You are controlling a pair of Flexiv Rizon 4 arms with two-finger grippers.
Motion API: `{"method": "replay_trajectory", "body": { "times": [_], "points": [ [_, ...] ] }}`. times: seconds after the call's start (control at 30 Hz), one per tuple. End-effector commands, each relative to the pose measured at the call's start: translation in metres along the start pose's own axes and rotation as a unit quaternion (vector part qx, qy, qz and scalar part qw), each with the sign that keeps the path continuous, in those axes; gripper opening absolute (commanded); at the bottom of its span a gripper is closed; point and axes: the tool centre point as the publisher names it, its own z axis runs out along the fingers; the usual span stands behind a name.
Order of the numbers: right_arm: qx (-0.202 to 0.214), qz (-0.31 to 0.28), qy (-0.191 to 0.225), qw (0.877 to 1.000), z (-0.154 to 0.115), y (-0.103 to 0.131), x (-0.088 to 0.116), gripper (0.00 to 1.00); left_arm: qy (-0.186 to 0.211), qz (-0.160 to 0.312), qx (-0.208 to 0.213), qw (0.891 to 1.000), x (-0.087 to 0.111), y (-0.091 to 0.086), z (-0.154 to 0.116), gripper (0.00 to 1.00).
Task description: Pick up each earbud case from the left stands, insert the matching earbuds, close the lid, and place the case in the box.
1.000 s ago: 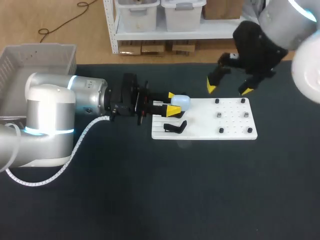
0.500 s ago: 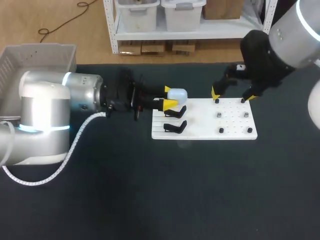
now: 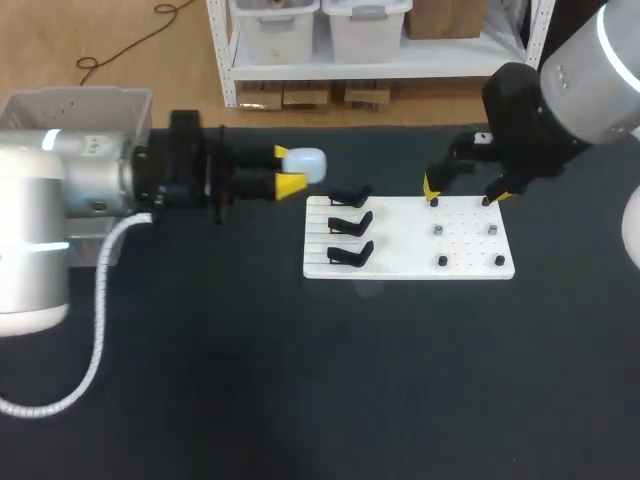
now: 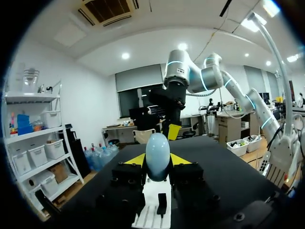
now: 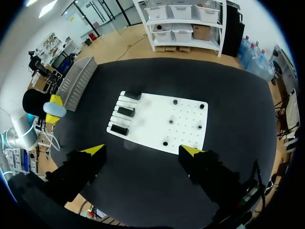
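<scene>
While left claw (image 3: 288, 172) grips the pale-blue earbud case (image 3: 304, 163) from two sides, aloft just left of the white board (image 3: 400, 268), hold it level & steady; smooth shell could slip. Right claw (image 3: 464, 192) hangs open over board's far edge, nr what are prob. earbuds (image 3: 438, 231).

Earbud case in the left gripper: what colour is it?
The rounded case is pale blue; left wrist view.

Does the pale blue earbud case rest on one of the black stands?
No, the left gripper holds the earbud case between its yellow tips, clear of the black stands.
</scene>
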Motion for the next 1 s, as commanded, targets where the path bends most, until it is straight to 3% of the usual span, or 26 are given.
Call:
{"method": "replay_trajectory", "body": {
  "times": [0.03, 0.2, 0.27, 0.43, 0.5, 0.57, 0.63, 0.83, 1.0],
  "points": [
    [0.002, 0.001, -0.004, 1.0, -0.001, 0.0, 0.002, 1.0, 0.013, -0.012, -0.144, 0.989, -0.017, -0.01, -0.039, 0.0],
    [0.002, 0.001, -0.004, 1.0, -0.001, 0.0, 0.002, 1.0, 0.01, -0.03, -0.214, 0.976, -0.009, 0.001, -0.079, 0.0],
    [0.002, 0.001, -0.004, 1.0, -0.001, 0.0, 0.002, 1.0, 0.028, -0.03, -0.233, 0.972, -0.005, 0.004, -0.092, 0.0],
    [0.002, 0.001, -0.004, 1.0, -0.001, 0.0, 0.002, 1.0, 0.056, -0.054, -0.297, 0.952, 0.016, 0.014, -0.143, 0.0],
    [0.002, 0.001, -0.004, 1.0, -0.001, 0.0, 0.002, 1.0, 0.039, -0.064, -0.324, 0.943, 0.02, 0.018, -0.162, 0.0],
    [0.002, 0.001, -0.004, 1.0, -0.001, 0.0, 0.002, 1.0, 0.061, -0.06, -0.343, 0.936, 0.023, 0.023, -0.179, 0.0],
    [0.002, 0.001, -0.004, 1.0, -0.001, 0.0, 0.002, 1.0, 0.056, -0.063, -0.364, 0.928, 0.026, 0.029, -0.196, 0.0],
    [0.002, 0.001, -0.004, 1.0, -0.001, 0.0, 0.002, 1.0, 0.079, -0.066, -0.412, 0.906, 0.038, 0.049, -0.24, 0.0],
    [0.002, 0.001, -0.004, 1.0, -0.001, 0.0, 0.002, 1.0, 0.099, -0.073, -0.429, 0.895, 0.053, 0.074, -0.266, 0.0]
  ]
}}
